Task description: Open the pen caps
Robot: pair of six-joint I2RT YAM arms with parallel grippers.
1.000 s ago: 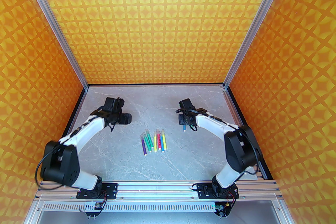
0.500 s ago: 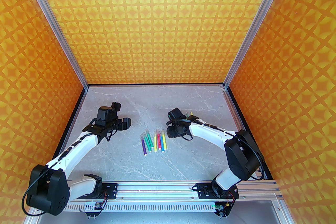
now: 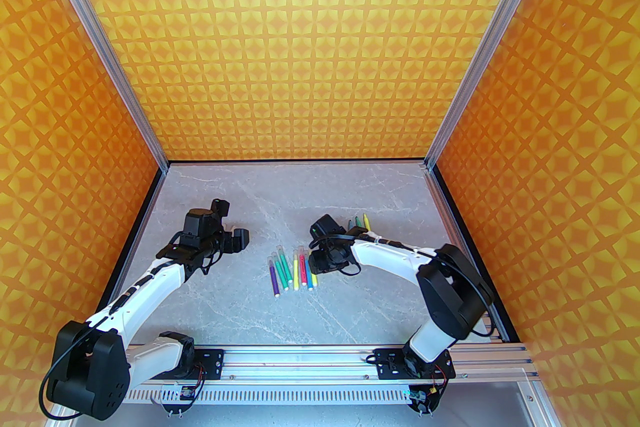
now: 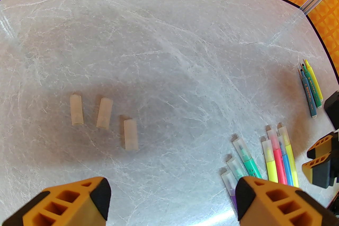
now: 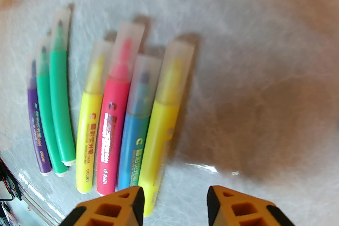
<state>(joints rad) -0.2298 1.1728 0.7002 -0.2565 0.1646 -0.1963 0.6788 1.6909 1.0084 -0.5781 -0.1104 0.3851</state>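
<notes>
Your left pincer [image 4: 172,190] stands wide with nothing between its orange fingers [image 4: 79,201]. It hangs above the counter [image 3: 225,315] at about nine o'clock from the marker row [image 3: 295,271]. Your right pincer [image 5: 174,201] is parted more narrowly and is just as empty. It hovers low over the three o'clock end of that row, with one finger over the near ends of the outermost markers. You cannot tell from these views whether it touches them.

The counter is a grey marbled slab, and the row lies near its middle: seven markers side by side, capped ends toward twelve o'clock. From nine to three o'clock you have the purple marker [image 5: 35,119], two green markers [image 5: 59,103], a yellow marker [image 5: 88,127], the pink marker [image 5: 112,119], the blue marker [image 5: 132,145] and a second yellow marker [image 5: 159,134]. Each one wears one of the pen caps [image 5: 127,42], a translucent whitish sleeve with the coloured tip showing through it.

At about one o'clock from the row, just behind your right arm's wrist, lie three uncapped markers [image 4: 311,89]. They are packed close together with bare tips toward twelve o'clock, and they look blue, green and yellow.

The three loose caps [image 4: 104,113] lie flat on the counter just ahead of your left pincer. They sit near one another without touching, roughly parallel, and well apart from the row at its nine o'clock side.
</notes>
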